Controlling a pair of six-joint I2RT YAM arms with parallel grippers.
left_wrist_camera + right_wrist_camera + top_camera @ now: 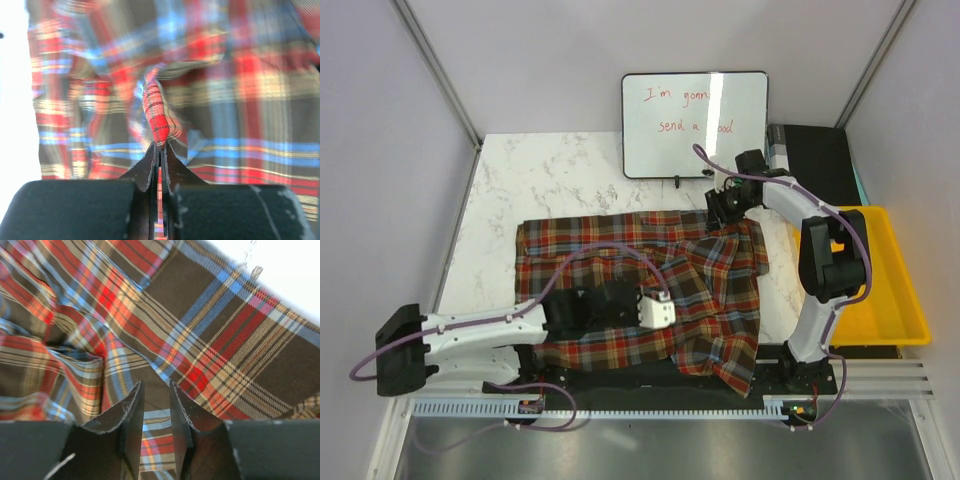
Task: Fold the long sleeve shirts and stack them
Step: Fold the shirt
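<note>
Left pincer (159,146) clamps a ridge of the plaid shirt (240,90) (likely to fold it); right pincer (156,390) hovers narrowly parted, holding nothing.

1. just one plaid shirt (710,290) as far as can be told, can't say whether a second sits under it.
2. two robot arms: left arm (480,335) and right arm (830,260).
3. two grippers, one per arm: left gripper (160,147), right gripper (155,387).
4. two fingers (131,410) on each, so four.
5. one whiteboard (695,125), two lines of red writing on it.
6. one yellow bin (895,290).
7. one black box (815,165).
8. one marble table (550,180).
</note>
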